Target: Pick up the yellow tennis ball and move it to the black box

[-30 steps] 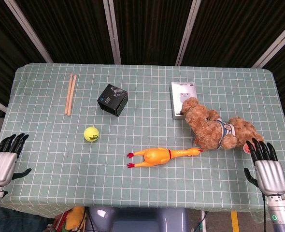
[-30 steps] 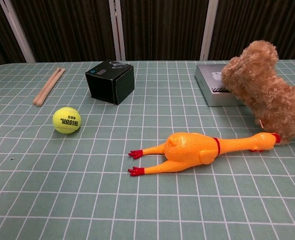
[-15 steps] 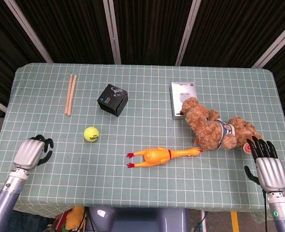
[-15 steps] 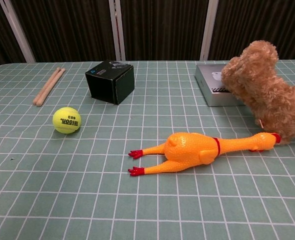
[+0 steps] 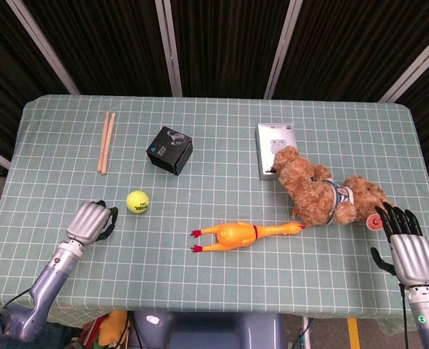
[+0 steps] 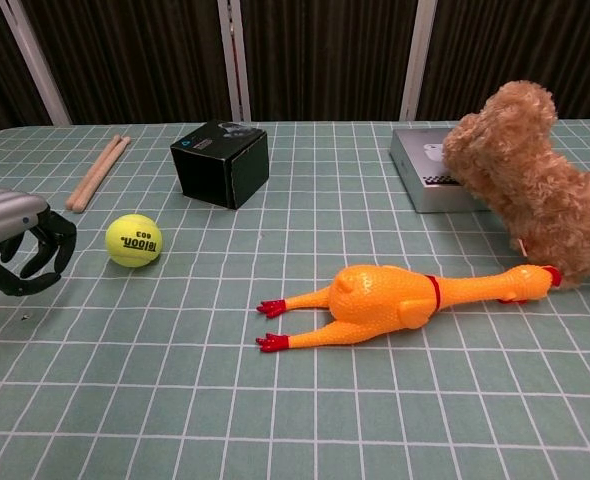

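Note:
The yellow tennis ball point(image 5: 137, 201) point(image 6: 133, 240) lies on the green checked cloth, left of centre. The black box point(image 5: 169, 150) point(image 6: 220, 163) stands behind it and a little to its right. My left hand point(image 5: 91, 222) point(image 6: 15, 245) hovers low just left of the ball, fingers curled towards the thumb, holding nothing and not touching the ball. My right hand point(image 5: 405, 243) hovers at the table's front right corner with fingers stretched out and empty; the chest view does not show it.
A rubber chicken point(image 5: 236, 235) point(image 6: 385, 300) lies in the front middle. A brown teddy bear point(image 5: 323, 193) point(image 6: 535, 180) sprawls at the right, partly over a grey flat box point(image 5: 274, 142) point(image 6: 425, 175). Two wooden sticks point(image 5: 105, 141) point(image 6: 97, 172) lie at the back left.
My left hand has moved from the table's front left edge rightward to just beside the ball and now shows in the chest view. The right hand has barely shifted.

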`<control>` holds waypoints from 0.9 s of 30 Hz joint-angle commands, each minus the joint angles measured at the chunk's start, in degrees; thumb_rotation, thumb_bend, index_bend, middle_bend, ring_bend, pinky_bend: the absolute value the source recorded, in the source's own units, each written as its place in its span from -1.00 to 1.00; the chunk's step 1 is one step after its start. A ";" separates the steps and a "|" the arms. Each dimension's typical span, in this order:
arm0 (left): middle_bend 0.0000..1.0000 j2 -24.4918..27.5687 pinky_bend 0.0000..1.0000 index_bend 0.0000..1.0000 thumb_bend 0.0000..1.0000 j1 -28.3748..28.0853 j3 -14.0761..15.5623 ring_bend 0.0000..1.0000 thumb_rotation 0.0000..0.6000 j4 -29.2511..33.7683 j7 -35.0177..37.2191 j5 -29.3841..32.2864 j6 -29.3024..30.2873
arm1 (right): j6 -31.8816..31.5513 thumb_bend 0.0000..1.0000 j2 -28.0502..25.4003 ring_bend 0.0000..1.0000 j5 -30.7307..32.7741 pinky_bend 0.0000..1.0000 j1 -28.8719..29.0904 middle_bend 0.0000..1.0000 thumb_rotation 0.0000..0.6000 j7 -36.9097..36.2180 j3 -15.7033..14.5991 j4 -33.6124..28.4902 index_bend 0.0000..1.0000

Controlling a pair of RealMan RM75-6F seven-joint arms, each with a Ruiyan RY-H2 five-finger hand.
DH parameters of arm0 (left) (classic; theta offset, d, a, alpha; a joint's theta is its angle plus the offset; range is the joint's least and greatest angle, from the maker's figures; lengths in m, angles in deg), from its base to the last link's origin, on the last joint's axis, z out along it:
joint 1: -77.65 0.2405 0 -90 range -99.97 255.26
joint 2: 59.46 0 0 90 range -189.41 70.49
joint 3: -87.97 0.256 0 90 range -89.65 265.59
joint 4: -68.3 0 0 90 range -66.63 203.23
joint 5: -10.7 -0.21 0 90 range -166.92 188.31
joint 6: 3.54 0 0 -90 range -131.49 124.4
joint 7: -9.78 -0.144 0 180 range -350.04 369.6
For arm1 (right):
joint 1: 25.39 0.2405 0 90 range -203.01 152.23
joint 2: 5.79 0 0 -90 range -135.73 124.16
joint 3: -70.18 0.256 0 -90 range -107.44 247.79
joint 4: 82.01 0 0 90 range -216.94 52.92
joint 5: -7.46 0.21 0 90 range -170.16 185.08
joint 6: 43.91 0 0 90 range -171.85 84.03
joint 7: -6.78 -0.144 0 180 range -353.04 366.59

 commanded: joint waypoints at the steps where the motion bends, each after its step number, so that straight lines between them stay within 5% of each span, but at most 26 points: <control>1: 0.38 -0.79 0.17 0.01 -0.38 -0.82 0.00 -0.18 1.00 -0.41 -0.11 0.60 -0.94 | -0.06 -0.20 -0.32 -1.00 0.00 -1.00 0.00 -1.00 1.00 -0.59 0.07 0.04 -1.00; 12: 0.40 -2.78 0.21 -0.19 -0.49 -3.77 0.39 -0.15 1.00 -2.04 2.01 0.75 -3.73 | 1.10 -0.20 -0.66 -1.00 0.84 -1.00 0.58 -1.00 1.00 -1.86 0.39 0.57 -1.00; 27: 0.32 -6.05 0.22 -0.20 -0.49 -7.95 -0.70 -0.15 1.00 -7.07 1.58 3.14 -7.17 | 0.53 -0.20 -1.54 -1.00 1.25 -1.00 0.17 -1.00 1.00 -3.58 0.52 0.62 -1.00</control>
